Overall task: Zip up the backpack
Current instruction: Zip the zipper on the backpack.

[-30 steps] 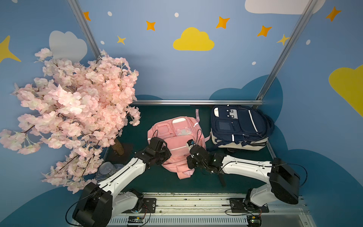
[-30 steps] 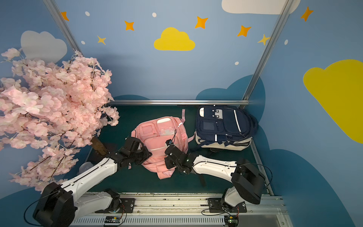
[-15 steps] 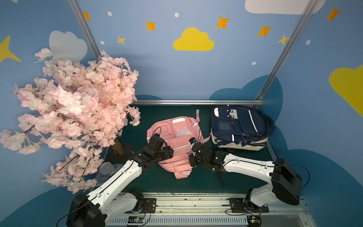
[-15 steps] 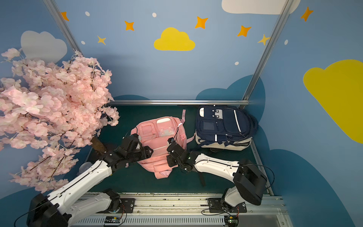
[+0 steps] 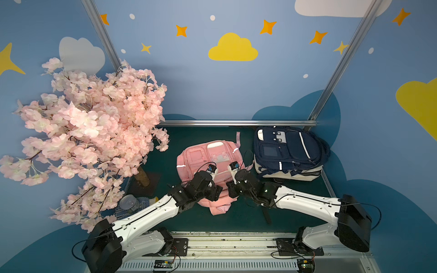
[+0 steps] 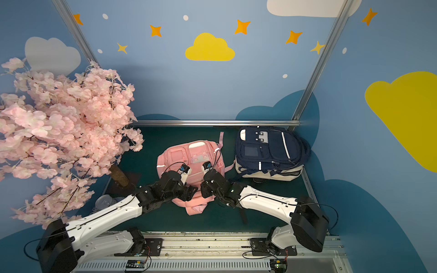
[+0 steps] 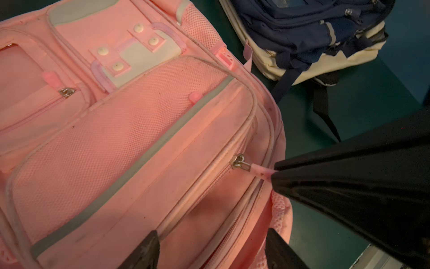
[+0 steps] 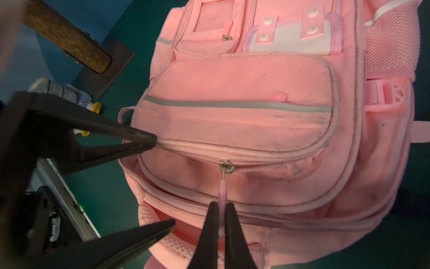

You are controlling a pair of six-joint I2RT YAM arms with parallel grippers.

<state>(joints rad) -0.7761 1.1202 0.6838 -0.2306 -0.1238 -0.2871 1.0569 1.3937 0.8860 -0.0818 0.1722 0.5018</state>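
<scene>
Right jaws are clamped tight on the pink zipper pull (image 8: 222, 198), pinching its tab just short of the metal slider (image 8: 226, 166). Left jaws stand wide apart and grip nothing, with one fingertip (image 8: 145, 139) touching the flap edge at the end of the front pocket (image 8: 232, 88). Between the two sets of jaws lies the pink backpack (image 5: 210, 158), front face up on the green worktop (image 5: 236, 219).

So we're mid-zip on that front pocket, by my read. The slider sits roughly halfway along its track, though which stretch is already meshed I can't say for certain. The next move calls for a pull straight along the teeth, not up and away. With the left jaws open, nothing braces the fabric. I'd want them pinched on that flap edge first, or the bag may just drag and bunch.

Room now. Outboard of the right jaws sits the navy backpack (image 5: 288, 151), near the pink one, its dark straps (image 7: 323, 104) trailing on the worktop, so it's tight on that side. Outboard of the left jaws, the blossom tree's trunk (image 8: 69, 39) and base plate (image 8: 111, 62) stand near the bag. Behind both jaws, toward the arms' bases, bare green worktop shows.
</scene>
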